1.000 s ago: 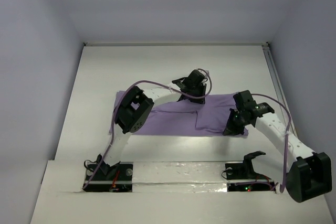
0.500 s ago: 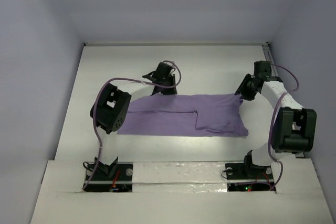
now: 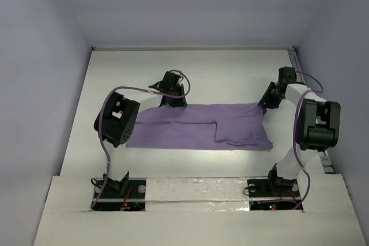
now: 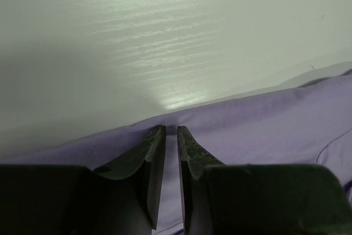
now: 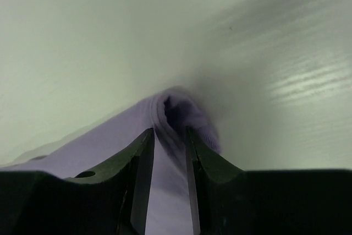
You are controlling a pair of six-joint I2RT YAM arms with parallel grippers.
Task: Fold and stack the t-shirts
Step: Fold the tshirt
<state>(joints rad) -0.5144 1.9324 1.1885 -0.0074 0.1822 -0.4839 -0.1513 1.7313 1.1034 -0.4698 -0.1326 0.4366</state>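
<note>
Lavender t-shirt (image 3: 196, 128) lies as a long flat band across the middle of the surface (image 3: 230, 67), one layer folded over its right half. A second ago both arms hung over the cloth. Now they have swung out to its far edge. The left fingers (image 4: 151, 158) are nearly closed on the far hem towards the left, and the right fingers (image 5: 140, 158) pinch a bunched far-right corner. That looks like a fresh grip taken for the next fold, probably drawing the far edge towards the near one.

Soft even overhead light, glare streak on table (image 4: 165, 53), wrist views blurred, dim near edges
</note>
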